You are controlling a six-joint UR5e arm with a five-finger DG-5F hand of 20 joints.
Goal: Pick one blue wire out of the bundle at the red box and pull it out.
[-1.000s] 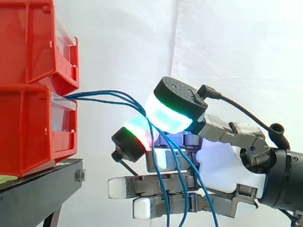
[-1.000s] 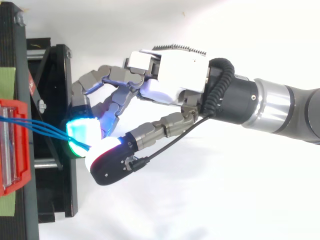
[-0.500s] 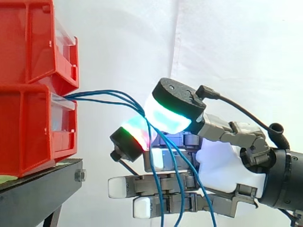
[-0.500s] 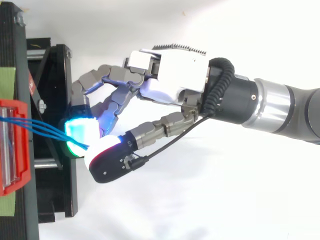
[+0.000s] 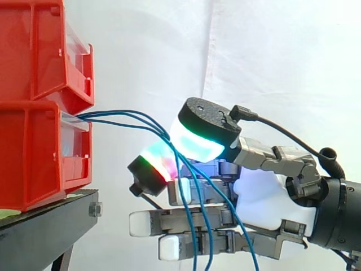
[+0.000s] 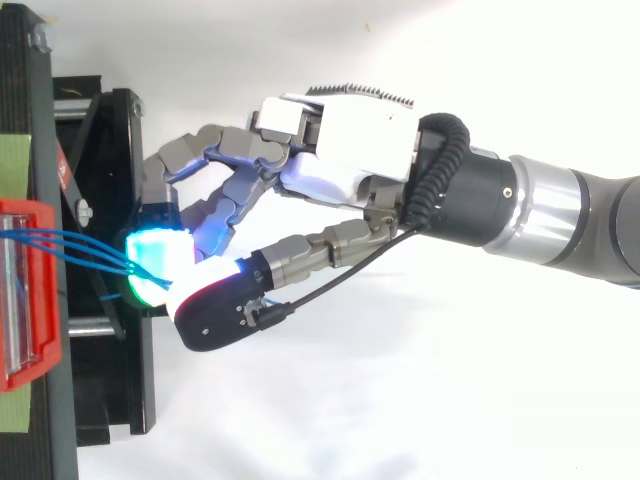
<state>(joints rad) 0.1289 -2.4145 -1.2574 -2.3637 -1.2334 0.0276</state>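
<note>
**Backdrop and stand**

A white curtain (image 5: pixel 271 56) hangs across the back, one long fold running down it. Lower left, there's the black stand (image 5: pixel 51 219), with a silver bolt (image 5: pixel 95 210) at its near corner. From above, green tape (image 6: pixel 12 165) lies along its left edge. Top left, an upper red bin (image 5: pixel 34 51).
</note>
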